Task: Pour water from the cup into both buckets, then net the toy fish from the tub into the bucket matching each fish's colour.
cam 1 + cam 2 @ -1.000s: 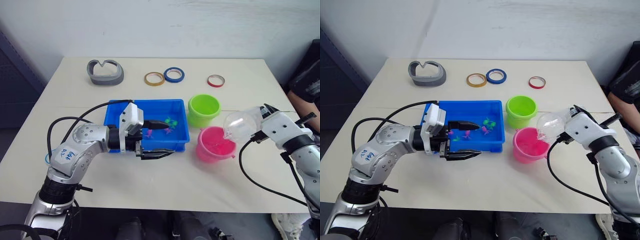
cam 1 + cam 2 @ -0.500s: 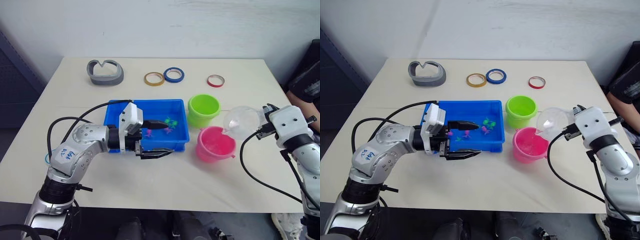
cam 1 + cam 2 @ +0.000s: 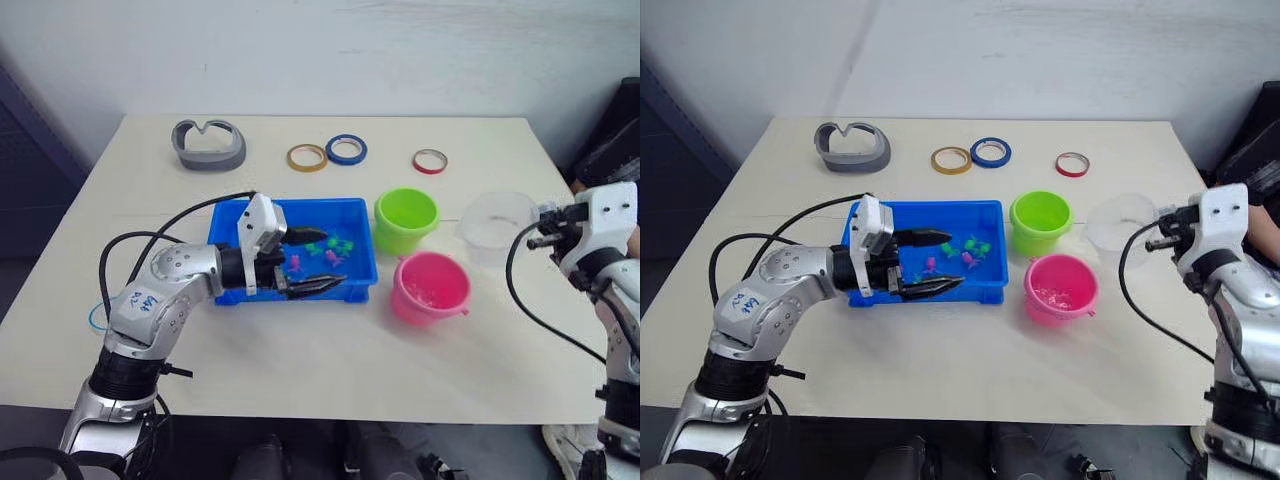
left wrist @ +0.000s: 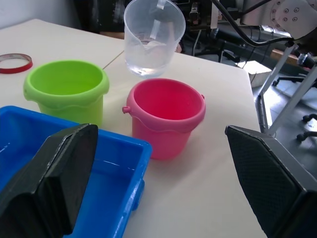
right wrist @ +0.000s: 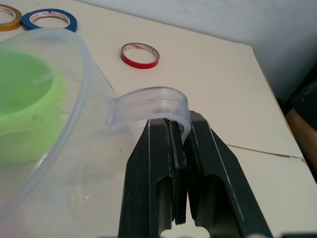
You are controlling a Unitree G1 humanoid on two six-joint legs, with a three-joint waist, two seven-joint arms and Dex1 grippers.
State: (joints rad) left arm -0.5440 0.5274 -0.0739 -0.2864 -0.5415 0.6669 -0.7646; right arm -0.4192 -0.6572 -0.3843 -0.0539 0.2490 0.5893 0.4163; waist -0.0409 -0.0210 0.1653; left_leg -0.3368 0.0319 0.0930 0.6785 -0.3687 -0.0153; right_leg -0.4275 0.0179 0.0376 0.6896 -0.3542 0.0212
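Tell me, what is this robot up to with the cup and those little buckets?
The right gripper is shut on the handle of the clear cup, holding it upright beside the green bucket and behind the pink bucket. The left gripper is open over the blue tub, where pink and green toy fish lie. Three tape rings and a grey holder sit at the table's far side.
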